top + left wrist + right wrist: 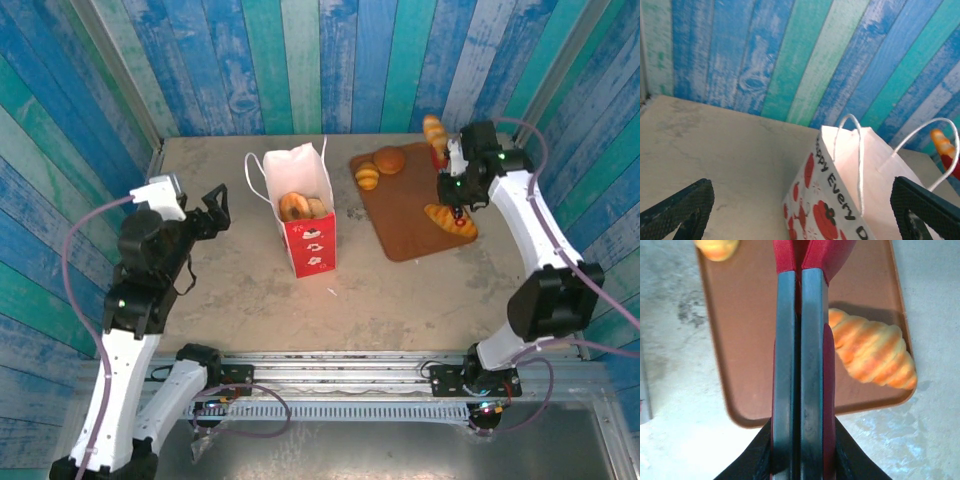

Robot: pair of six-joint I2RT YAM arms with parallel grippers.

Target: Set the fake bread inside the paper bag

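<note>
Over the far right corner of the table [240, 290], my right jaws are squeezed tight on the red-handled tongs [800, 365], whose two arms lie pressed flat together in my wrist view. A long roll [434, 131] seems to be pinched at the tongs' far end, though I cannot see how firmly. My left jaws hang wide apart and empty just left of the paper bag [303, 215], touching nothing. Some fake bread [300, 207] already lies inside the bag. A round bun [390, 160], a small croissant [367, 178] and a bigger croissant [872, 352] sit on the brown tray [740, 340].

My worry is the carry across to the bag. The roll is smooth and held only at the tip of a long tool, so any swing or slackening of my squeeze could drop it onto the table. The bag stands unsupported. If the tongs or the roll catch its rim or a loop handle [860, 165], it could tip and spill what it holds.
</note>
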